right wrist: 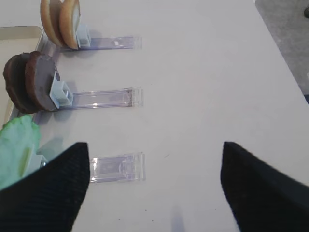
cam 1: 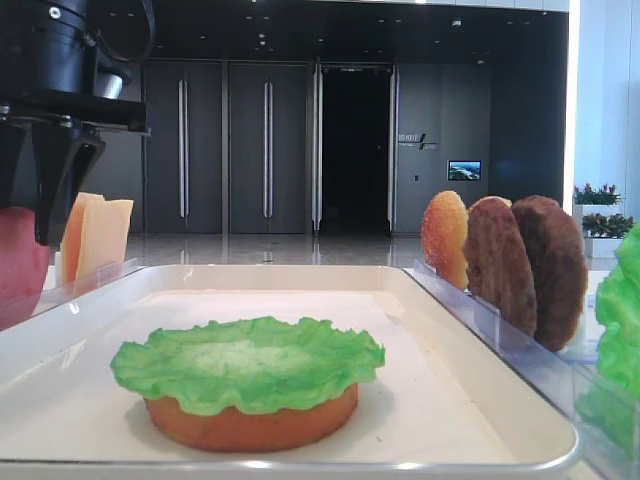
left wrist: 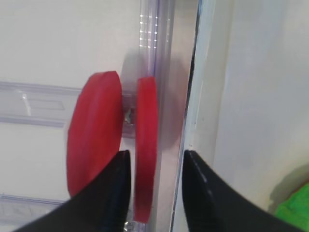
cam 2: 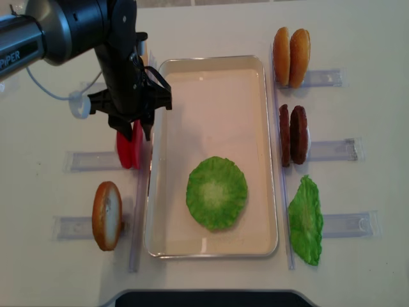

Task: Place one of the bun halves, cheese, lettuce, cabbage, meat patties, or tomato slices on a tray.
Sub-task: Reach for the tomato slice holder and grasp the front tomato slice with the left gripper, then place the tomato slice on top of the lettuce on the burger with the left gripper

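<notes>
Two red tomato slices (left wrist: 94, 130) stand on edge in a clear rack left of the cream tray (cam 2: 211, 59). My left gripper (left wrist: 157, 153) is down over them and straddles the slice nearer the tray (left wrist: 146, 145). It is closing: one finger sits between the two slices and a gap shows on the other side. On the tray a lettuce leaf (cam 2: 216, 192) lies on a flat bun half (cam 1: 250, 420). My right gripper (right wrist: 155, 145) hangs open over bare table, holding nothing.
Right of the tray, racks hold two bun halves (cam 2: 291, 56), two meat patties (cam 2: 293, 134) and a lettuce leaf (cam 2: 305, 220). Another bun half (cam 2: 107, 215) stands in a rack at the front left. Cheese slices (cam 1: 100, 235) stand behind the left gripper.
</notes>
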You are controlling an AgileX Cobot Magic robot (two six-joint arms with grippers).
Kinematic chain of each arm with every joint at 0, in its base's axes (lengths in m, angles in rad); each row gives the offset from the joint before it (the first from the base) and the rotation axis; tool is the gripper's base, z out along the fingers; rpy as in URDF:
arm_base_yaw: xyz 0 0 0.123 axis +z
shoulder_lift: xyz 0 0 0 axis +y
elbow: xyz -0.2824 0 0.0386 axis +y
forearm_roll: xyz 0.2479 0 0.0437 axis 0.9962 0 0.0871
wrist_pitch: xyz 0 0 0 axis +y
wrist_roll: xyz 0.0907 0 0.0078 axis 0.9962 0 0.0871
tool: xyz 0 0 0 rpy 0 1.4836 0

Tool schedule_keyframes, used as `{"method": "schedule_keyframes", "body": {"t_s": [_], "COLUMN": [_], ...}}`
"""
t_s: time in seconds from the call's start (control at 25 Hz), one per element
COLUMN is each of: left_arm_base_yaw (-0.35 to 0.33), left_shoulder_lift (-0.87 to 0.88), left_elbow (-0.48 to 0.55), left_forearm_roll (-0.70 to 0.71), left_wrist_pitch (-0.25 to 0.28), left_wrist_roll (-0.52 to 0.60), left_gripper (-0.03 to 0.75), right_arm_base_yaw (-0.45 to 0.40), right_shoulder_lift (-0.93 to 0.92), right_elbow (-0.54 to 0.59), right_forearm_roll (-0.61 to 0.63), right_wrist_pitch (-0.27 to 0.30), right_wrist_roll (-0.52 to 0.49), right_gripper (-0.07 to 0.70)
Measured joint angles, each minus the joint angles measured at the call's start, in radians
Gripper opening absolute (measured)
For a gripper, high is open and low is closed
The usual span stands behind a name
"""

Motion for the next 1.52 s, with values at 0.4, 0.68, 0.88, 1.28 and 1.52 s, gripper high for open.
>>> {"method": "schedule_keyframes", "body": {"t_s": [0.4,0.68,0.88,1.28,1.52], "left_arm_base_yaw": [0.000,0.000,0.000,0.000,0.000], "left_shoulder_lift": [0.000,0.000,0.000,-0.029,-0.112], "left_elbow": [0.000,0.000,0.000,0.000,0.000], "left_forearm_roll": [0.031,0.046,0.056,0.056,0.052], "left_wrist_pitch": [0.048,0.050,0.050,0.050,0.062], "left_wrist_roll": [0.023,0.023,0.023,0.022,0.022], "left_gripper": [0.052,0.048,0.047,0.047,0.047], "right_arm_base_yaw": [0.000,0.000,0.000,0.000,0.000], "right_shoulder_lift": [0.000,0.000,0.000,0.000,0.000], "right_elbow": [0.000,0.000,0.000,0.000,0.000], "right_forearm_roll": [0.002,0.002,0.002,-0.002,-0.003], "right_wrist_pitch": [0.000,0.000,0.000,0.000,0.000], "right_wrist_roll": [0.000,0.000,0.000,0.000,0.000], "right_gripper": [0.558,0.558,0.558,0.557,0.557]}}
